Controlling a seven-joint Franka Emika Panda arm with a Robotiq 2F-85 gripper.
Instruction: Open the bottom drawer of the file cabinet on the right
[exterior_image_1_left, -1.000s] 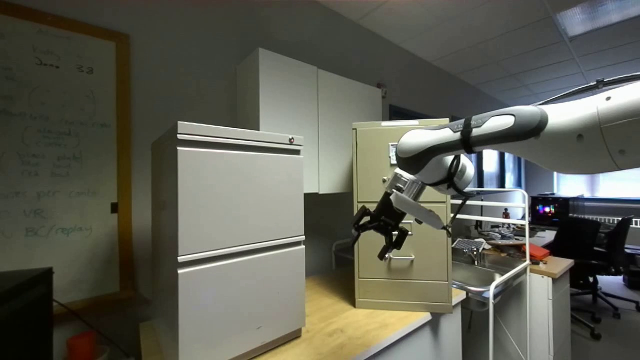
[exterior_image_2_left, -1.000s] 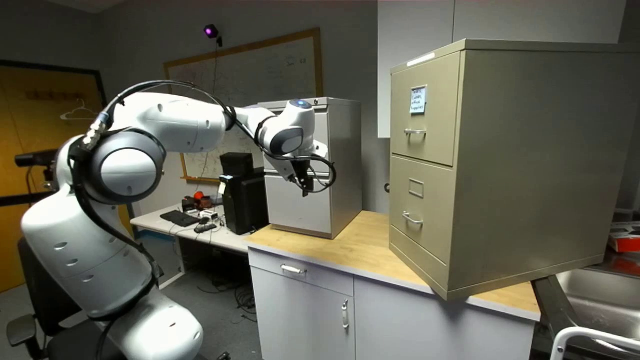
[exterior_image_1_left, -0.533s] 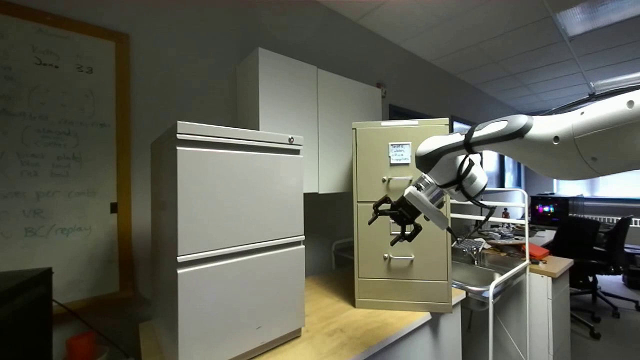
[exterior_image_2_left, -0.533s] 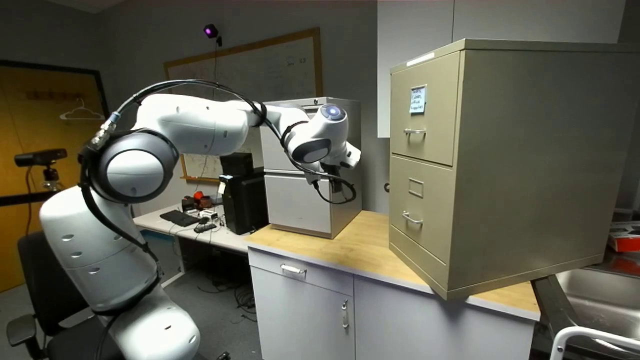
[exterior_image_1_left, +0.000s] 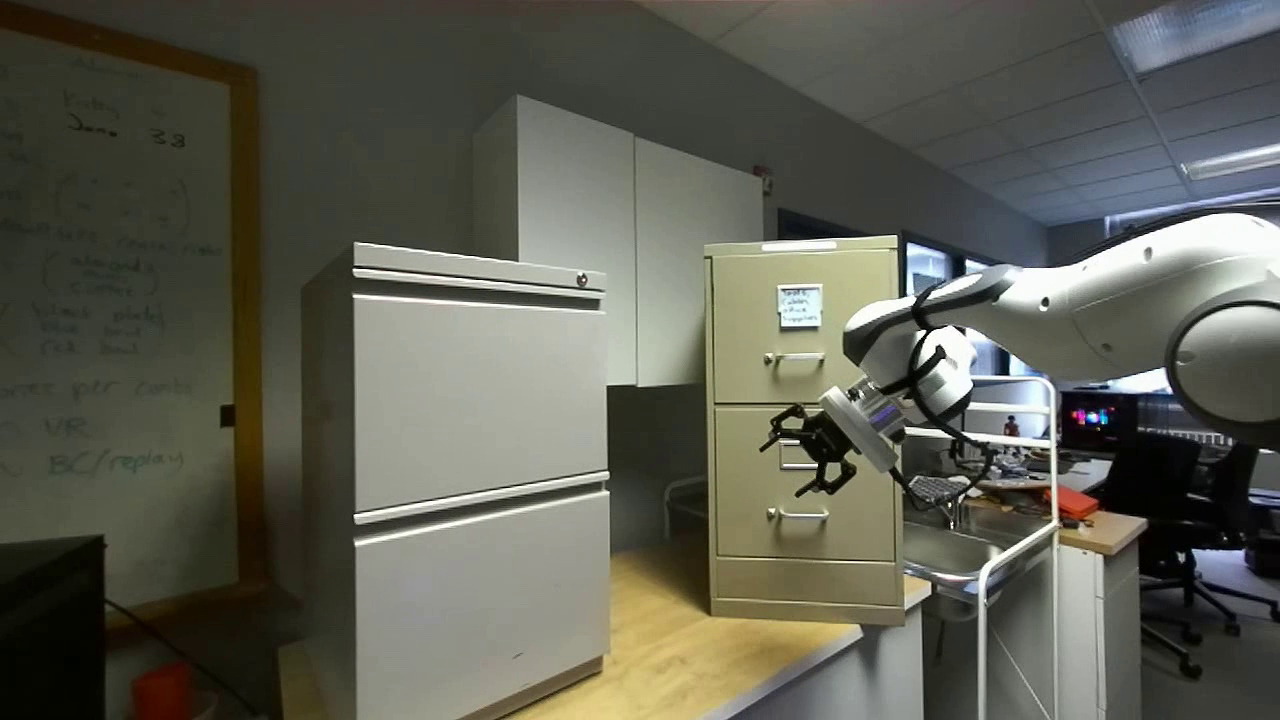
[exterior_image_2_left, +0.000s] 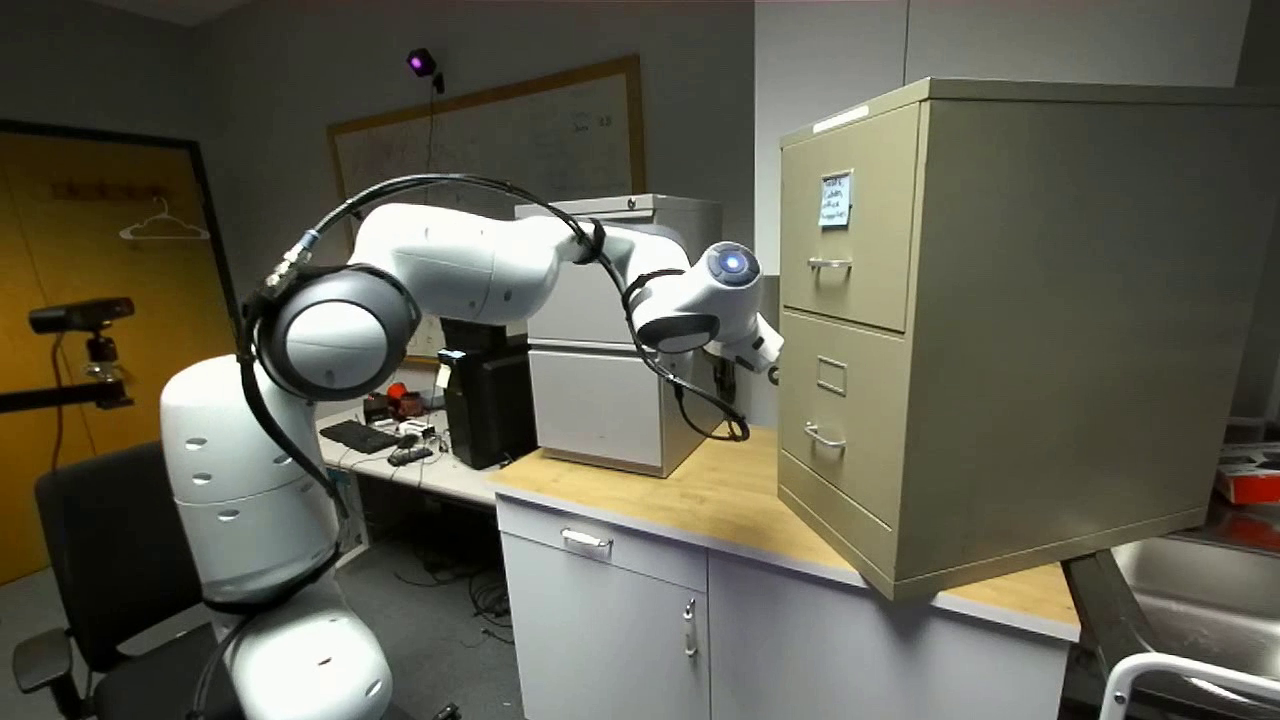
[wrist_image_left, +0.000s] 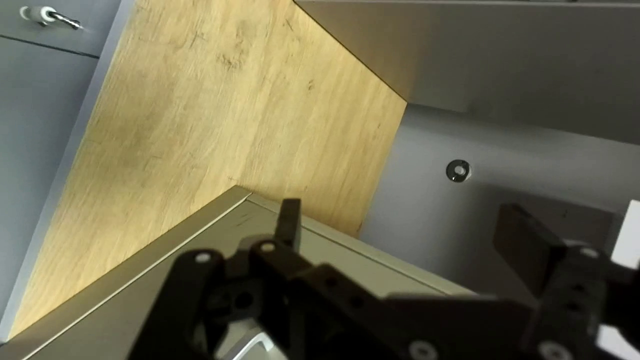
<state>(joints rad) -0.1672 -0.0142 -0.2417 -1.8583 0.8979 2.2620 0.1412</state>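
Bottom drawer (exterior_image_2_left: 858, 400) sits closed in the tan file cabinet (exterior_image_2_left: 1060, 330), which stands upright on the right in both exterior views, its near corner jutting past the edge of the wooden countertop (exterior_image_2_left: 745, 465). The upper drawer (exterior_image_2_left: 882, 215) above, bearing a written card (exterior_image_2_left: 836, 200), is closed too. In an exterior view the gripper (exterior_image_1_left: 783, 470) points down and left, seen across the bottom drawer's front and above its handle (exterior_image_1_left: 802, 516). The wrist view shows the fingers (wrist_image_left: 288, 220) spread wide, holding nothing. A pale grey cabinet (exterior_image_1_left: 480, 410) stands on the left, apart from the tan one; a sink (exterior_image_2_left: 1200, 600) lies at the right.
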